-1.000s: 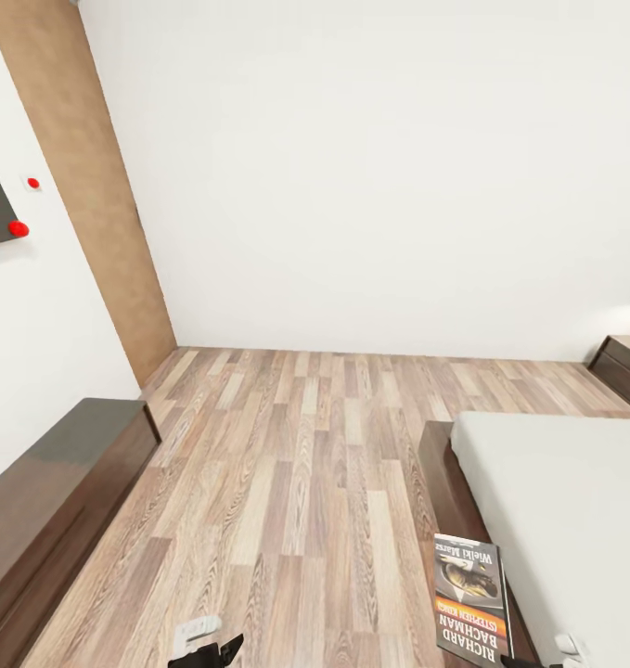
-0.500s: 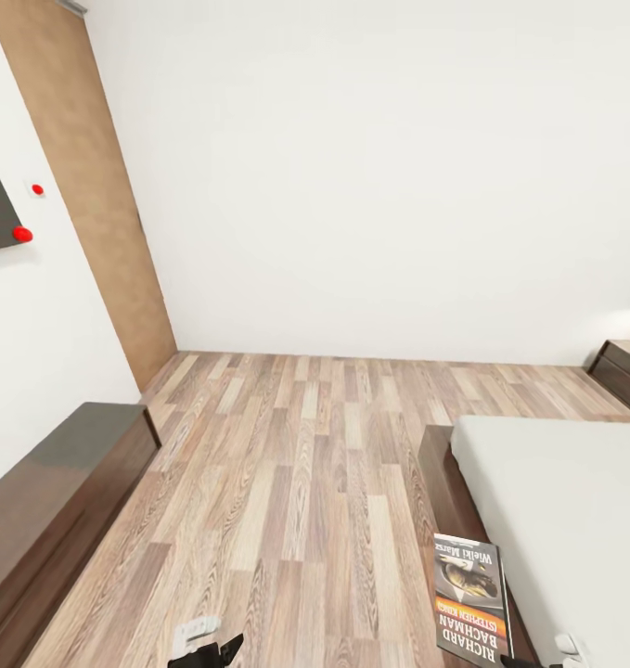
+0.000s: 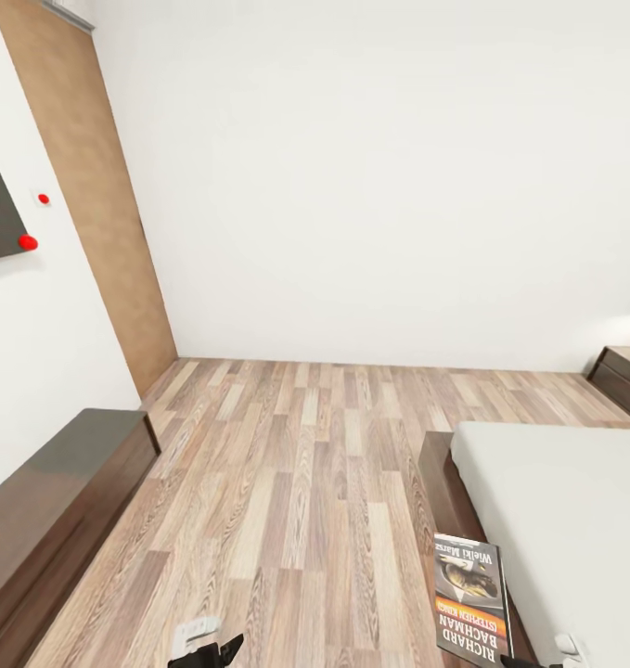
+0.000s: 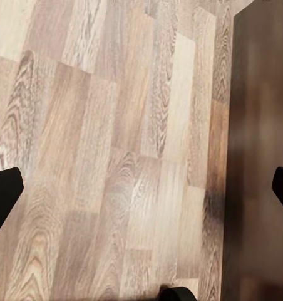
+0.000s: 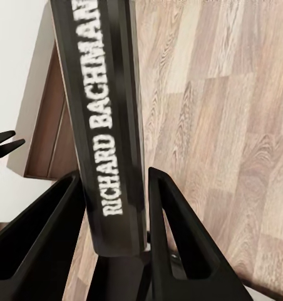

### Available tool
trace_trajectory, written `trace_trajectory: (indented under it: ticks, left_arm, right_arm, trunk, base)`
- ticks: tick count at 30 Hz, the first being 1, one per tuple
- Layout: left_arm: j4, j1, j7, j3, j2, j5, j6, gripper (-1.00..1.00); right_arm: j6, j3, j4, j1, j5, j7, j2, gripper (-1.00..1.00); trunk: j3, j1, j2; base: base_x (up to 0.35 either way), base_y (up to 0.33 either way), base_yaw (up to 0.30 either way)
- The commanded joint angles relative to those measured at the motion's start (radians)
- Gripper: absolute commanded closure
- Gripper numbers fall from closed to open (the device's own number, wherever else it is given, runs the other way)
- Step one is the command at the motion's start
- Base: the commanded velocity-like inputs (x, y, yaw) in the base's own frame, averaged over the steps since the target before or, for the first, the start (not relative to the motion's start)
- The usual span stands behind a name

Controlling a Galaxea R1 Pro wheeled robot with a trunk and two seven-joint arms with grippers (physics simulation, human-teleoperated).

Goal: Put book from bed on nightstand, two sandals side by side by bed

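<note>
- The right gripper (image 5: 113, 216) clasps the book (image 5: 104, 106) by its spine, held above the floor (image 3: 296, 482) beside the bed (image 3: 556, 520).
- The left gripper (image 4: 141, 194) hangs spread wide over floorboards.

The thin paperback book with a dark cover, an orange band and white letters (image 3: 472, 601) is held up above the wood-plank floor, next to the edge of the big low bed with the light-grey mattress and dark brown wooden frame (image 3: 565, 520). Its front cover faces up. In the right wrist view its dark spine (image 5: 104, 119) reads "Richard Bachman" and sits tight between two black fingers (image 5: 179, 244).

Past the far end of the bed stands a small dark-brown wooden nightstand (image 3: 623, 373).
</note>
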Motion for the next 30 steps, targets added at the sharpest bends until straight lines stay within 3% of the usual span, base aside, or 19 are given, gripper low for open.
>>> trace_trajectory:
  ticks: [1,30]
  left_arm:
    - [0.002,-0.001,-0.004,-0.002,0.0,0.007,-0.002,-1.0]
    - [0.002,-0.001,-0.004,-0.002,0.0,0.007,-0.002,-1.0]
  right_arm:
    - [0.008,0.005,0.001,-0.001,-0.009,0.003,-0.001,1.0]
    - [0.008,0.005,0.001,-0.001,-0.009,0.003,0.0,1.0]
  trunk:
    - [0.0,0.0,-0.001]
    - [0.038,0.0,-0.001]
  base:
    - [0.0,0.0,0.0]
    - [0.0,0.0,0.0]
